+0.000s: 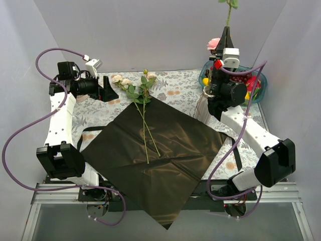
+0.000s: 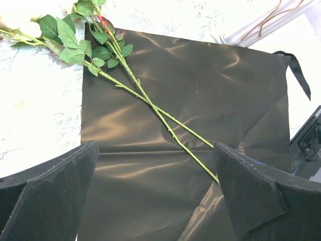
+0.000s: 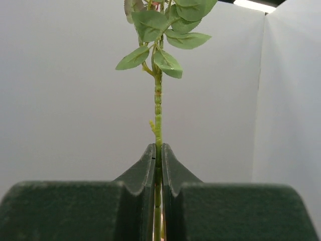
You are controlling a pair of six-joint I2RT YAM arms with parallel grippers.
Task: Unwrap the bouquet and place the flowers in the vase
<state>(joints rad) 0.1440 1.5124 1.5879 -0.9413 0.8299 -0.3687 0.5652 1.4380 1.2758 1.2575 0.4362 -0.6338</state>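
On the black wrapping paper (image 1: 165,150) two flowers (image 1: 145,125) lie crossed, the left tool (image 1: 107,89) gaping beside their blooms. Beyond its right corner the right tool (image 1: 226,32) clamps a stem (image 3: 158,115) upright over a teal tray (image 1: 202,76), a pinch the wrist view shows.

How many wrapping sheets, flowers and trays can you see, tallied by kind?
Black wrapping sheet: 1
Flowers: 4 (2 loose flowers on the sheet, 1 held flower in the right tool, 1 pink bloom beside it)
Teal tray: 1
Total: 6
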